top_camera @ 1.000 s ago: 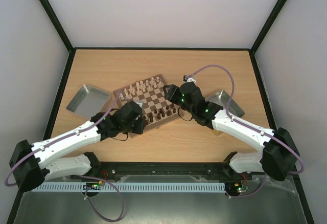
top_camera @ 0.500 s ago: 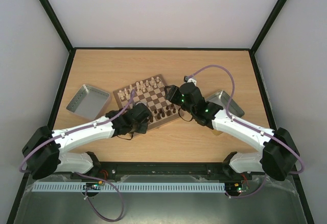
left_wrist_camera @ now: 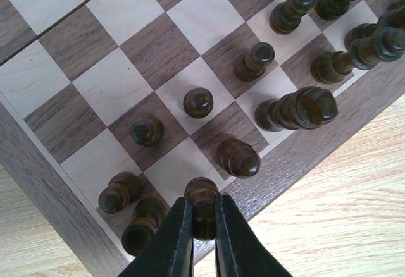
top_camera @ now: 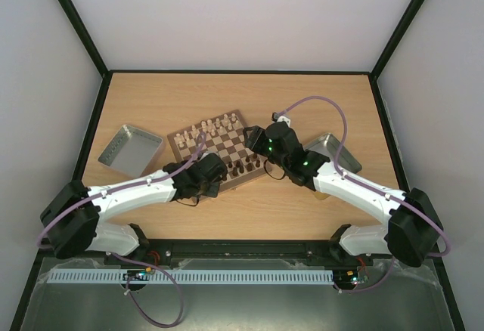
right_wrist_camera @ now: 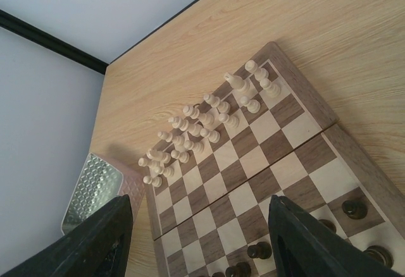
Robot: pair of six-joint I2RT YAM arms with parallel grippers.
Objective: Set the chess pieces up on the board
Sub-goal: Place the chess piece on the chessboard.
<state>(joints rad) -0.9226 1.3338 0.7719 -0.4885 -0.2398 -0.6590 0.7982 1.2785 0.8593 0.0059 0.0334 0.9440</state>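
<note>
Top view, mid-frame: board (top_camera: 224, 148) set at an angle on the worktop (top_camera: 249, 93). Light wood-grain top, black frame round it, pale walls behind.

L of board: silver metal tray (top_camera: 130, 150), rectangular, almost touching it. R of board: second tray (top_camera: 333, 148), mostly hidden by the R arm. Purple cable (top_camera: 321, 103) looping above that arm.

Board in tan and dark brown checks w/ a wood border, grain visible in the L wrist view. Cream pieces (top_camera: 208, 128) crowded along its upper-left edge. Dark pieces (top_camera: 242, 168) along the lower-right edge, partly covered by both arms.

L wrist view, bottom centre: left end effector (left_wrist_camera: 202, 209), black fingers together, clamped on a dark piece (left_wrist_camera: 201, 191). Piece turned, glossy, round-topped, over the board's edge row; cannot tell if touching the square. Two more dark ones just beside it at lower left, another at upper right, so a tight spot.

R wrist view: right end effector (right_wrist_camera: 199, 204), fingers wide apart, above the board's right edge. First tray w/ dimpled floor at lower left of that frame.
</note>
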